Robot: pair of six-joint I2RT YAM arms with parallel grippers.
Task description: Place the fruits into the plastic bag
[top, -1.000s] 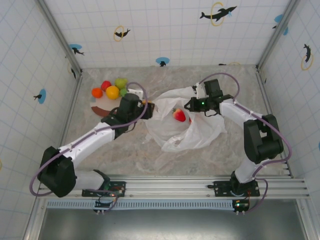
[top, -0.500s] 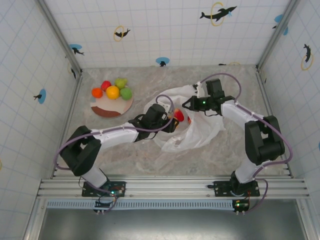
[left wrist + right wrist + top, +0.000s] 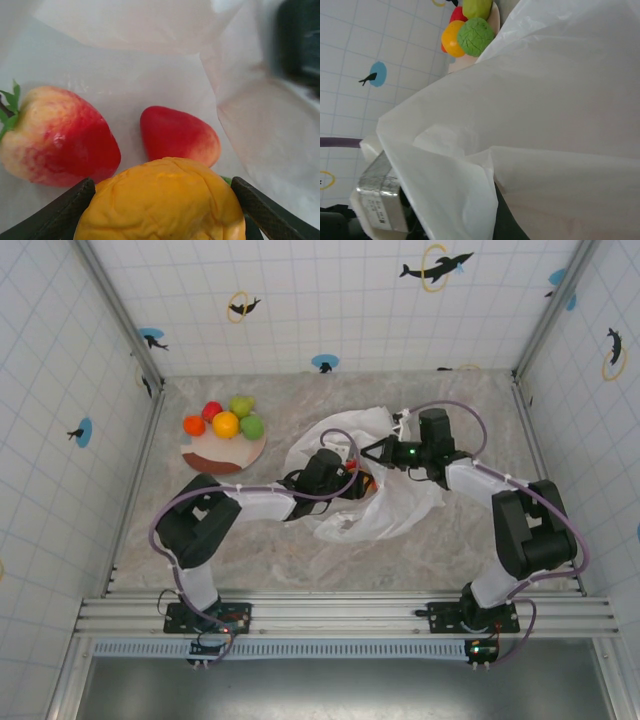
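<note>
While my left end effector grasps a yellow-orange fruit inside the plastic bag, a small red fruit and a bigger red-and-cream fruit lie just beyond it. My right end effector is clenched on the bag's rim; five more fruits sit on the plate.

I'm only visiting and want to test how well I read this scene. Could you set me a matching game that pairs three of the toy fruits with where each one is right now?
Things:
1. yellow-orange fruit nearest the left wrist camera
2. pointed red fruit
3. dark green fruit

Places:
A. on the plate
B. gripped between the fingers of the left tool
C. lying loose inside the plastic bag

Pairs: 1-B, 2-C, 3-A.
</note>
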